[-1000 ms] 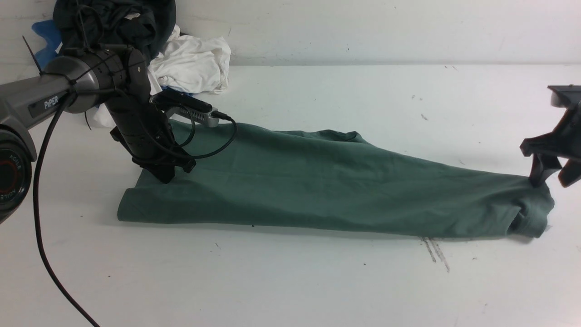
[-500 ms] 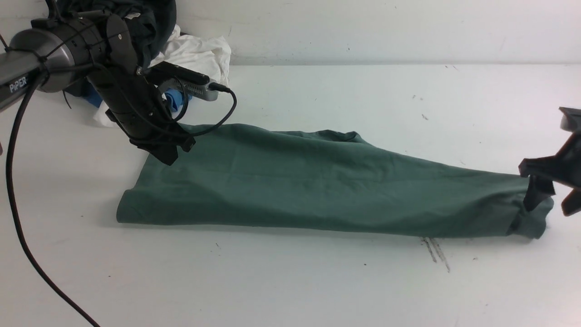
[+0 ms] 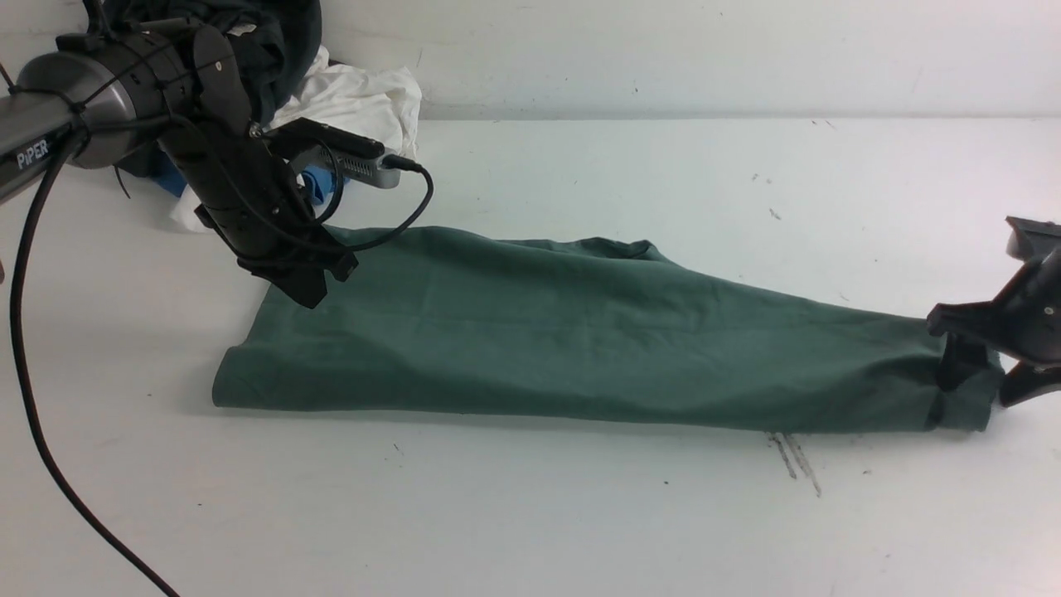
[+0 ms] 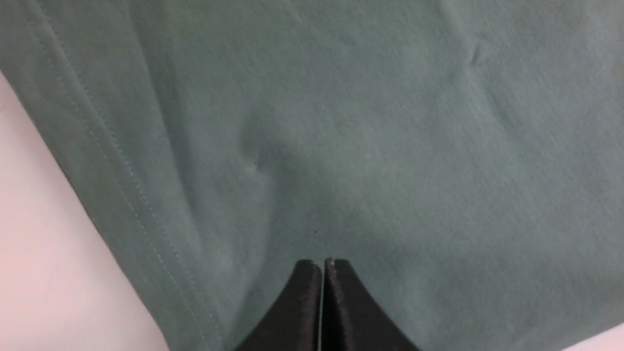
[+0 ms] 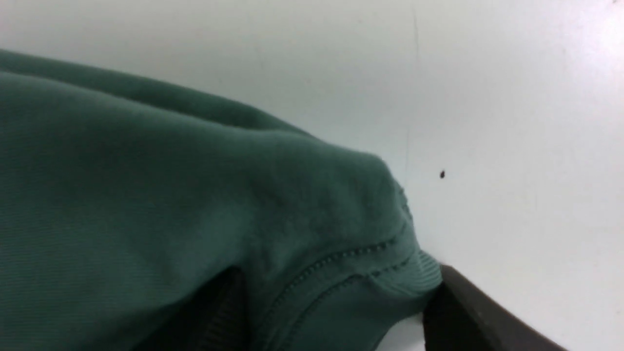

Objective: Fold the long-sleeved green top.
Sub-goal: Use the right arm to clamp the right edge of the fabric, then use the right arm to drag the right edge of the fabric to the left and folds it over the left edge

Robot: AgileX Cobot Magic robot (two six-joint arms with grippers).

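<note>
The green long-sleeved top (image 3: 580,332) lies folded into a long strip across the white table, left to right. My left gripper (image 3: 308,294) is shut and empty, held just above the strip's back left end. The left wrist view shows its closed tips (image 4: 322,263) over flat green cloth (image 4: 365,122) with a stitched hem. My right gripper (image 3: 986,381) is open at the strip's right end, with a finger on either side of the cloth. In the right wrist view (image 5: 336,312) the ribbed, stitched edge (image 5: 385,273) sits between the spread fingers (image 5: 463,312).
A pile of other garments sits at the back left against the wall: a dark one (image 3: 249,33), a white one (image 3: 356,104) and a blue one (image 3: 319,182). My left arm's cable (image 3: 25,373) hangs over the table's left side. Dark scuff marks (image 3: 796,460) lie in front of the top.
My left gripper has lifted off the top's left end. My right gripper has come down and leftward, its open fingers now around the top's right end.
</note>
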